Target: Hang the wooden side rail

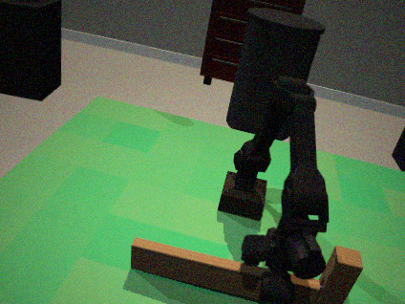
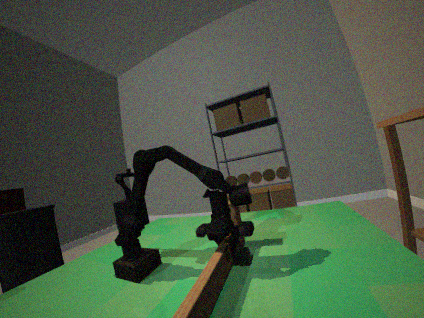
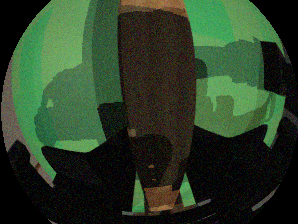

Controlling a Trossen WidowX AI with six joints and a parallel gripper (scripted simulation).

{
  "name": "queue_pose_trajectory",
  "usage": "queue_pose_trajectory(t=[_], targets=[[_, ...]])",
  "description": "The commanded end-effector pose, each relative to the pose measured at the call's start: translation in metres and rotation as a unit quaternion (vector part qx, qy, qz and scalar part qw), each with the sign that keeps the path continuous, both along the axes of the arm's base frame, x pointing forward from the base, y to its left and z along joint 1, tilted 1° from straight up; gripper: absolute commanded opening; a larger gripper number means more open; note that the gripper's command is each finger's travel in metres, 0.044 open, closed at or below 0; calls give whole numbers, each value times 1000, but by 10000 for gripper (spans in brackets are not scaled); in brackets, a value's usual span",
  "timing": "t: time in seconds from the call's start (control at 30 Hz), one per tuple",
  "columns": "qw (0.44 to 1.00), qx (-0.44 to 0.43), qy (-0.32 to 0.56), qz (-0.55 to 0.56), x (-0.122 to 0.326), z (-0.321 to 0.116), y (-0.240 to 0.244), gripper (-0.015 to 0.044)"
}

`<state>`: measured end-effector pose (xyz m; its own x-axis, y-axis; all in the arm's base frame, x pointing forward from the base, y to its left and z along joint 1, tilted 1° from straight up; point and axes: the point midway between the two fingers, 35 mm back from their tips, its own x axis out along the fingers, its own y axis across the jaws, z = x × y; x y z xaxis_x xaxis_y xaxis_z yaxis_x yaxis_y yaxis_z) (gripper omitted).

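Observation:
The wooden side rail (image 1: pixel 186 258) (image 2: pixel 209 282) (image 3: pixel 157 75) runs across the mat on its narrow edge. Its far end is low at the left in the top view, and its other end reaches the post. The headboard post (image 1: pixel 341 274) stands at the right in the top view; in the exterior view it is mostly behind the arm. My gripper (image 1: pixel 263 278) (image 2: pixel 231 244) (image 3: pixel 154 123) points down and is shut on the rail near its post end, with a finger on each side. The steel hooks, the slot and the pins are hidden or too dark to make out.
The arm's base (image 1: pixel 243 198) (image 2: pixel 137 265) stands on the green mat (image 1: pixel 158 206) behind the rail. A large dark cylinder (image 1: pixel 277 67) rises behind the arm in the top view. A shelf unit (image 2: pixel 245 127) and a wooden frame (image 2: pixel 400 185) stand beyond the mat.

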<state>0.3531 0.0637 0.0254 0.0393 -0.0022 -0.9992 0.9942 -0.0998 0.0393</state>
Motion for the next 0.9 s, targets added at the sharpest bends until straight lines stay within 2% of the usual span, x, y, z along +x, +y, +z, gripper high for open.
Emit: queue_pose_trajectory(t=[0.0, 0.1, 0.5, 0.67, 0.87], targets=[[1000, 1, -4, 2, 2, -1, 0, 0], [1000, 1, -4, 2, 2, -1, 0, 0], [1000, 0, 0, 0, 0, 0, 0, 315], [1000, 1, -3, 1, -1, 29, 0, 440], [1000, 1, -4, 2, -2, 40, 0, 440]])
